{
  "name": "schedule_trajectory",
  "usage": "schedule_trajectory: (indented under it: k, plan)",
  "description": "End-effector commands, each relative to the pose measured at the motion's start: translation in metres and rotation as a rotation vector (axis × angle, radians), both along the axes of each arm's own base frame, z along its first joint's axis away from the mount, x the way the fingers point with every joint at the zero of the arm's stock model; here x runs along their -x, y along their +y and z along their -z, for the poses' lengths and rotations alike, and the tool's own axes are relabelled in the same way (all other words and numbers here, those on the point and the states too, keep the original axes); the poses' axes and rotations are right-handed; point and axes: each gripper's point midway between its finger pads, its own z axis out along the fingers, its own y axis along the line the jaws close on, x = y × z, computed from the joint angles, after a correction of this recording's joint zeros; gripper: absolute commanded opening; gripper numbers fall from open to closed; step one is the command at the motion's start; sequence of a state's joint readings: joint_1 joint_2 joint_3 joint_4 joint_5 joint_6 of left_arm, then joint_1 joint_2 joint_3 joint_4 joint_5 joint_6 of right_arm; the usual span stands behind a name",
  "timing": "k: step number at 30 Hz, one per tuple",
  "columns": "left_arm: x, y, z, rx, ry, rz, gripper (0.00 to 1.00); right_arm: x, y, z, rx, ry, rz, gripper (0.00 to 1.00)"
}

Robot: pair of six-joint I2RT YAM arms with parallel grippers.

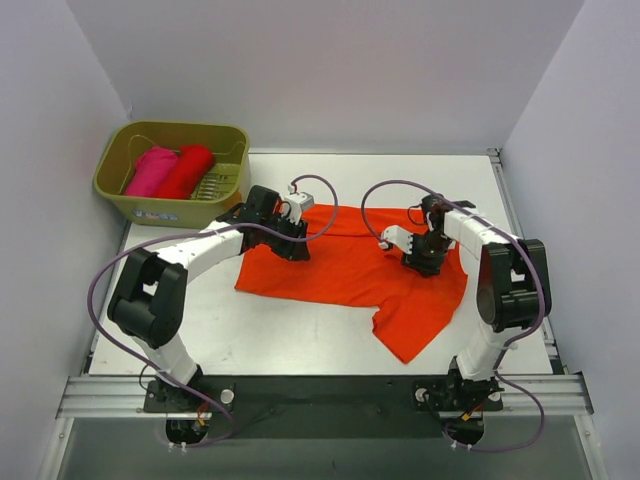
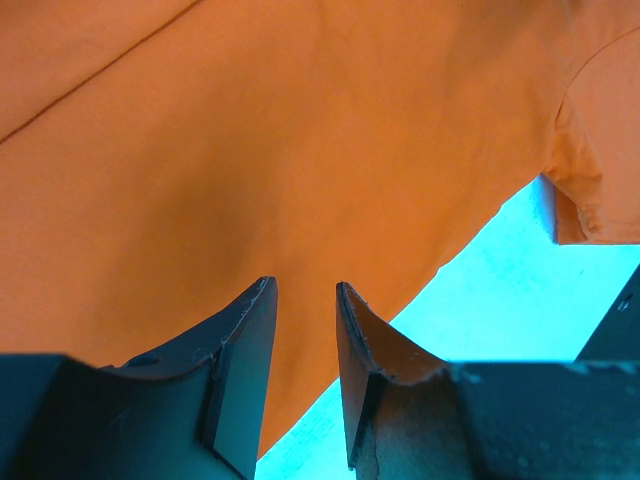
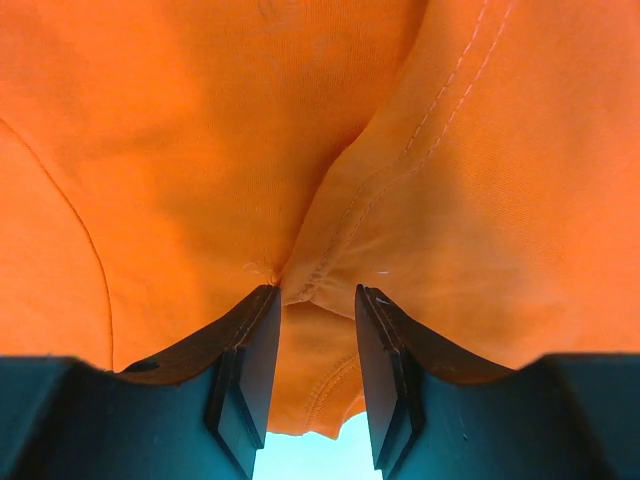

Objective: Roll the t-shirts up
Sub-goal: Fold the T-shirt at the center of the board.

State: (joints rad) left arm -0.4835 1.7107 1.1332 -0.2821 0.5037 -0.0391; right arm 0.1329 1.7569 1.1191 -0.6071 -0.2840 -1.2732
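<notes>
An orange-red t-shirt (image 1: 345, 270) lies spread flat on the white table, one sleeve pointing toward the near edge. My left gripper (image 1: 296, 250) hovers above its left part, jaws apart (image 2: 303, 285) over the cloth (image 2: 250, 150), whose edge runs across the gap. My right gripper (image 1: 425, 262) is down on the shirt's far-right part. Its jaws (image 3: 317, 290) stand apart with a stitched fold of the shirt (image 3: 330, 380) between them, the cloth puckered at the left fingertip. Rolled magenta (image 1: 150, 172) and red (image 1: 187, 170) t-shirts lie in the basket.
The olive-green basket (image 1: 110, 178) stands at the far-left corner of the table. Grey walls close in the left, right and far sides. Bare white table (image 1: 300, 335) shows in front of the shirt, and a metal rail runs along the near edge.
</notes>
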Motion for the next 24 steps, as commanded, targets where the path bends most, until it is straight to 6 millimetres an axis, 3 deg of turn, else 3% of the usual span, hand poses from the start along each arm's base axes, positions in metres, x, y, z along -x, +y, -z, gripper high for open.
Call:
schedule_trajectory:
  k: [1, 6, 12, 22, 24]
  plan:
    - [-0.009, 0.001, -0.013, 0.005, -0.069, -0.002, 0.41, 0.007, -0.003, 0.002, 0.036, 0.027, -0.027, 0.36]
    - [-0.011, 0.001, -0.010, 0.005, -0.065, -0.005, 0.41, 0.010, -0.005, 0.008, 0.060, 0.048, -0.017, 0.35]
    - [-0.014, 0.000, -0.009, 0.002, -0.067, -0.008, 0.41, 0.013, 0.002, -0.002, 0.028, 0.045, -0.020, 0.35]
    - [-0.014, 0.001, -0.006, -0.003, -0.062, -0.010, 0.41, 0.026, 0.001, 0.001, 0.038, 0.109, -0.026, 0.37]
    - [-0.013, 0.001, -0.006, -0.001, -0.063, -0.011, 0.41, 0.025, 0.000, 0.004, 0.047, 0.117, -0.017, 0.33]
